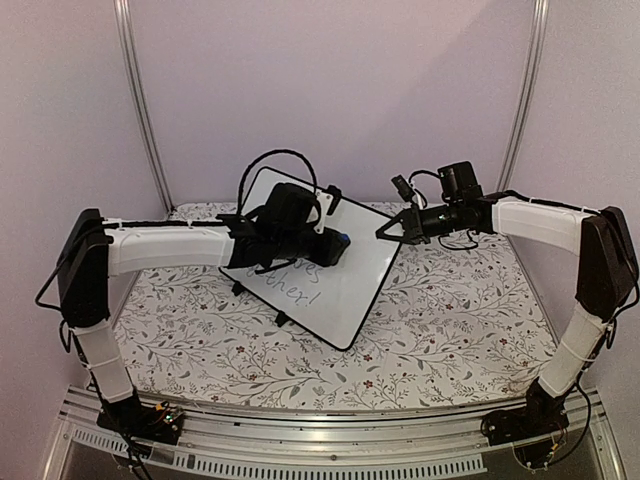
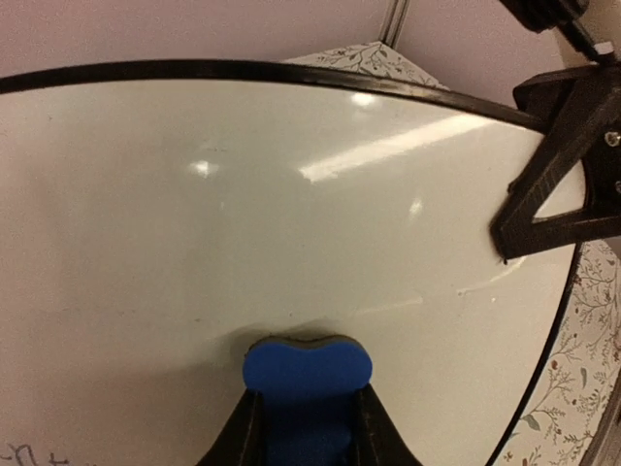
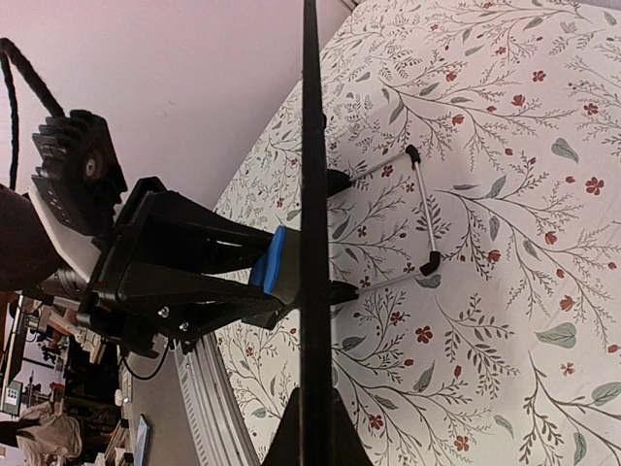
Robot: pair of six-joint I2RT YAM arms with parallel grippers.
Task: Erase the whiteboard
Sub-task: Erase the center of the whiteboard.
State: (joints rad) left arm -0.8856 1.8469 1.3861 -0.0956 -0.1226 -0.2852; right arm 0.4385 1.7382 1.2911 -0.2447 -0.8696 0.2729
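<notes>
The whiteboard (image 1: 345, 285) stands tilted on its small black feet at the table's middle, with grey handwriting (image 1: 295, 290) on its lower part. My left gripper (image 1: 335, 245) is shut on a blue eraser (image 2: 307, 367), whose felt edge presses against the glossy board (image 2: 291, 194); the surface around it is wiped white, and writing (image 2: 29, 451) shows only at the lower left. My right gripper (image 1: 387, 232) is shut on the board's far right edge. In the right wrist view the frame (image 3: 310, 194) runs edge-on between my right gripper's (image 3: 312, 427) jaws, with the eraser (image 3: 272, 257) against the board's face.
A floral cloth (image 1: 450, 320) covers the table. The board's wire stand legs (image 3: 422, 204) rest on it behind the board. Pale walls with metal poles (image 1: 140, 100) close the back and sides. A metal rail (image 1: 330, 425) runs along the near edge.
</notes>
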